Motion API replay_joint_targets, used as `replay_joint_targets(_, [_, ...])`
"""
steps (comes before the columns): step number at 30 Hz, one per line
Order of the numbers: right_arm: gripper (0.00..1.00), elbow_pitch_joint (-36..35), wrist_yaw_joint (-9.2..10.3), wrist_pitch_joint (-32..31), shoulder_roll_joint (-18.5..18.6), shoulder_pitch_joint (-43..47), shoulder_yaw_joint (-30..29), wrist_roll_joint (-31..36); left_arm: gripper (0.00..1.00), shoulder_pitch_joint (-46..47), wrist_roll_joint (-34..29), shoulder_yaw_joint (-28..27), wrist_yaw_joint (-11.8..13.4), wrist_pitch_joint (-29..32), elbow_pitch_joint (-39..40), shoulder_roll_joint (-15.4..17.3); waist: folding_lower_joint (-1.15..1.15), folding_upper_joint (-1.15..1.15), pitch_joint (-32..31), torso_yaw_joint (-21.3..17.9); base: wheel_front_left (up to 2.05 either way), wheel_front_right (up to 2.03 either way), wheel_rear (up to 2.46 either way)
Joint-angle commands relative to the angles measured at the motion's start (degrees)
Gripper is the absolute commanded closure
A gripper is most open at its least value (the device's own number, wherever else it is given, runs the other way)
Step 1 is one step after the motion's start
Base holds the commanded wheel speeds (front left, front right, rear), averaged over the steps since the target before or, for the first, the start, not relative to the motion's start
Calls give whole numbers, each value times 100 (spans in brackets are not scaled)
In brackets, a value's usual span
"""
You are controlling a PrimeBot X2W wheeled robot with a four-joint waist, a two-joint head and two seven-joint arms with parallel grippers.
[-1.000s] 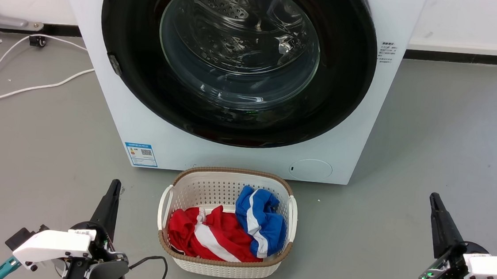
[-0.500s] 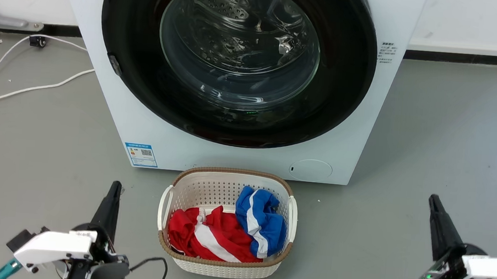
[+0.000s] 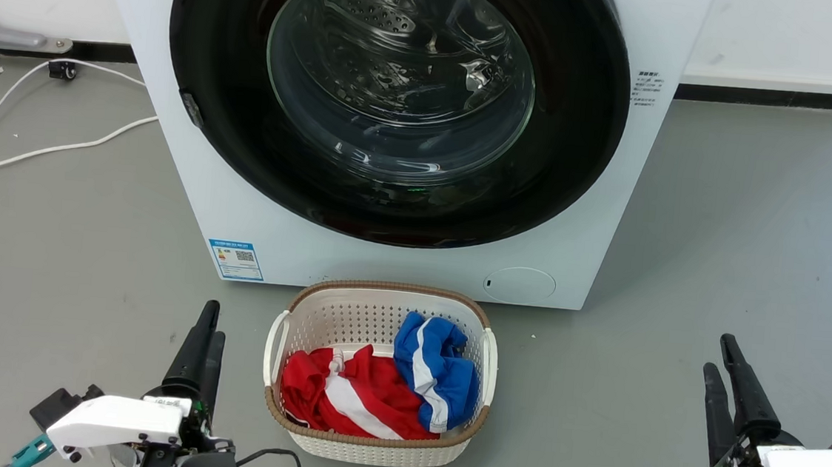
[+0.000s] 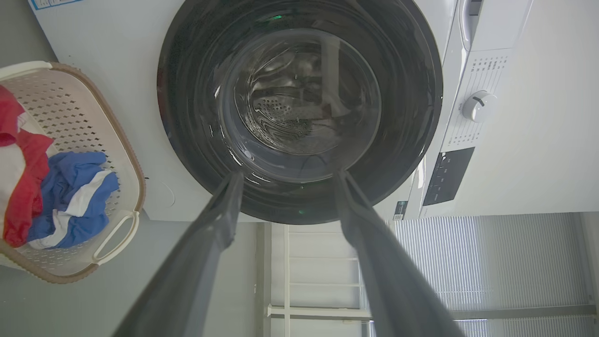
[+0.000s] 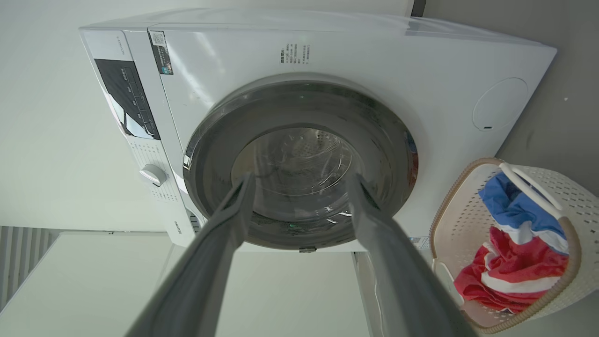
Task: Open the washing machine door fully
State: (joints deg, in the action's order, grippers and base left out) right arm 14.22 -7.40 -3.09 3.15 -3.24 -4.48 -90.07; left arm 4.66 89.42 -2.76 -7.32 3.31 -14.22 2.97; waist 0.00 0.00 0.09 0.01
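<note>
The washing machine [image 3: 383,268] is a white front-loader straight ahead. Its washing machine door [image 3: 565,126], a glossy black disc with a clear glass bowl, lies flush against the front with a small latch on its left edge. My left gripper [image 3: 214,321] stands open at the lower left above the floor, well short of the machine. My right gripper [image 3: 718,354] is open at the lower right, equally far back. In the left wrist view the open left gripper [image 4: 286,174] frames the door [image 4: 187,117]; in the right wrist view the open right gripper [image 5: 302,177] frames the door [image 5: 215,154].
A white perforated laundry basket [image 3: 381,305] holding red and blue clothes sits on the floor right in front of the machine, between my grippers. White cables [image 3: 44,148] trail over the grey floor at the left. Bare floor lies on both sides of the machine.
Both grippers have turned and spread, so each now shows two separate fingers instead of one. The left one has shifted slightly right, the right one slightly lower. The door has not moved.
</note>
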Motion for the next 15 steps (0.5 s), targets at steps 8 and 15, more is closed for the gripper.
replay_joint_targets(8, [0,-288,-9,239,66,6,140,746,0,107,-877,171,-6,-242,289,43,0,0,-8,4,0,0,0])
replay_joint_targets(15, [0,-407,-9,403,156,48,238,1695,0,82,-1543,229,-7,-409,430,41,0,0,-8,4,0,0,0])
